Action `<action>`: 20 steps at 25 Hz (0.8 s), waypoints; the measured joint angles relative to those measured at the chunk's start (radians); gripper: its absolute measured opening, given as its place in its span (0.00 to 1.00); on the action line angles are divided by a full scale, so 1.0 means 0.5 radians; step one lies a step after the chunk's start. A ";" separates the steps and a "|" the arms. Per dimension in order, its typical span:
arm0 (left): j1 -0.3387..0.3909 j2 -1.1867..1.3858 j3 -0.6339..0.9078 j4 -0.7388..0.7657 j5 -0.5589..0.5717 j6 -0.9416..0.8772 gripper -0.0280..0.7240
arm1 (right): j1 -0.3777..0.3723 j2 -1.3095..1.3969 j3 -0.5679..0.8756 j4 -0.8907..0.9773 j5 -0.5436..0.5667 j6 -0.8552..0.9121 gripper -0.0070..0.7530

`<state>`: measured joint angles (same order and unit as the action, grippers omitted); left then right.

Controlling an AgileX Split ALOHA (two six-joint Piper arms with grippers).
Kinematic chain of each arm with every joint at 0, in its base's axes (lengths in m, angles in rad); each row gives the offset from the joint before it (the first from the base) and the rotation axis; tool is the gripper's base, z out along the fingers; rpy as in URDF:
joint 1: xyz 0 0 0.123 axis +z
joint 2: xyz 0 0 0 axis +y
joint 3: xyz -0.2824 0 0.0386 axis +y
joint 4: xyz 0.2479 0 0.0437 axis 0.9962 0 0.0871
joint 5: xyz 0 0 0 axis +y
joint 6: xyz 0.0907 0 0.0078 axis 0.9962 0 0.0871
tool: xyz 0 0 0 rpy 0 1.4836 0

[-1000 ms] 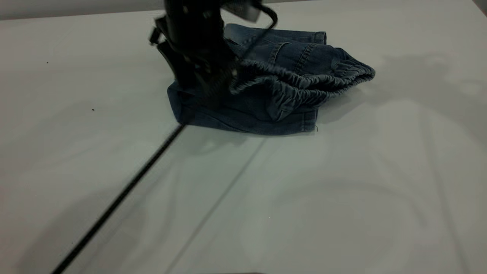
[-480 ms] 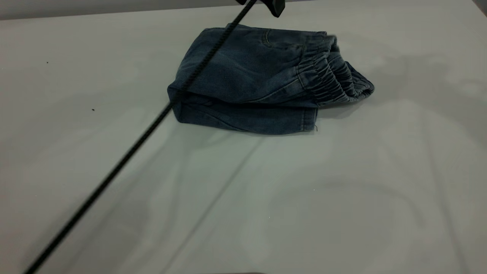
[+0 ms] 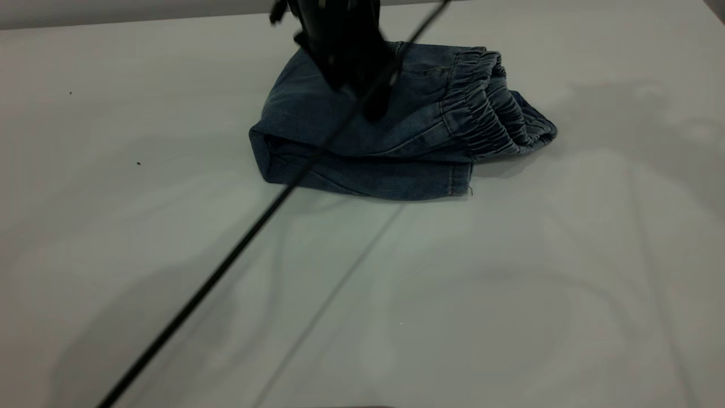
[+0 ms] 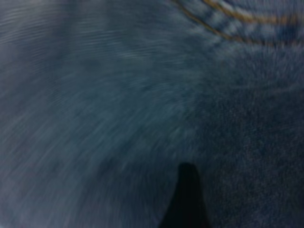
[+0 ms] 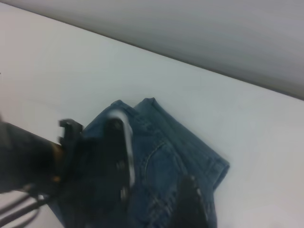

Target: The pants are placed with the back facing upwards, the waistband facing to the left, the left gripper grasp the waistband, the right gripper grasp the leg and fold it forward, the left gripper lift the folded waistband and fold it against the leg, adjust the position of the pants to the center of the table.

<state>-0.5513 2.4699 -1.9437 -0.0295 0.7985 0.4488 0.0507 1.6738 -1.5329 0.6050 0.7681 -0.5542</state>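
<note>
The pants [image 3: 340, 133] lie folded into a compact denim bundle at the far middle of the table [image 3: 510, 283]. The puckered waistband [image 3: 487, 116] lies on top along the bundle's right end. A stitched leg hem [image 3: 453, 181] shows in the bottom layer at the front. My left gripper [image 3: 376, 110] reaches down from the top edge onto the upper layer, left of the waistband; its wrist view is filled with close denim [image 4: 118, 95]. My right gripper [image 5: 192, 202] hovers high above the pants [image 5: 161, 161], off the cloth, and looks down on the left gripper [image 5: 111, 161].
A thick black cable [image 3: 226, 266] runs diagonally from the left arm across the near left of the table. The cable's faint shadow crosses the tabletop in front of the bundle. The table's far edge [image 3: 141, 20] is just behind the pants.
One second ago the left gripper was low with the waistband bunched beside it. It rose out of view, leaving the waistband laid right, and has now come back down onto the top layer.
</note>
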 joint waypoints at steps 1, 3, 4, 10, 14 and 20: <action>0.000 0.037 0.000 0.000 -0.003 0.123 0.77 | 0.000 0.000 0.000 0.000 0.010 0.001 0.64; 0.000 0.091 -0.003 -0.002 -0.006 0.298 0.77 | 0.000 0.000 0.000 0.000 0.026 0.002 0.64; 0.000 0.105 -0.012 -0.011 -0.002 0.359 0.77 | 0.000 0.000 0.000 0.000 0.032 0.002 0.64; 0.000 0.122 -0.033 -0.018 0.038 0.110 0.77 | 0.000 0.000 0.000 0.000 0.043 0.002 0.64; 0.000 0.123 -0.039 -0.005 0.060 -0.417 0.77 | 0.000 0.000 0.000 0.000 0.043 0.002 0.64; 0.000 0.123 -0.043 -0.006 0.102 -0.738 0.77 | 0.000 0.000 0.000 0.000 0.043 0.004 0.64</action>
<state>-0.5513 2.5314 -1.9653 -0.0324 0.8494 0.0796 0.0507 1.6738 -1.5329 0.6050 0.7896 -0.5520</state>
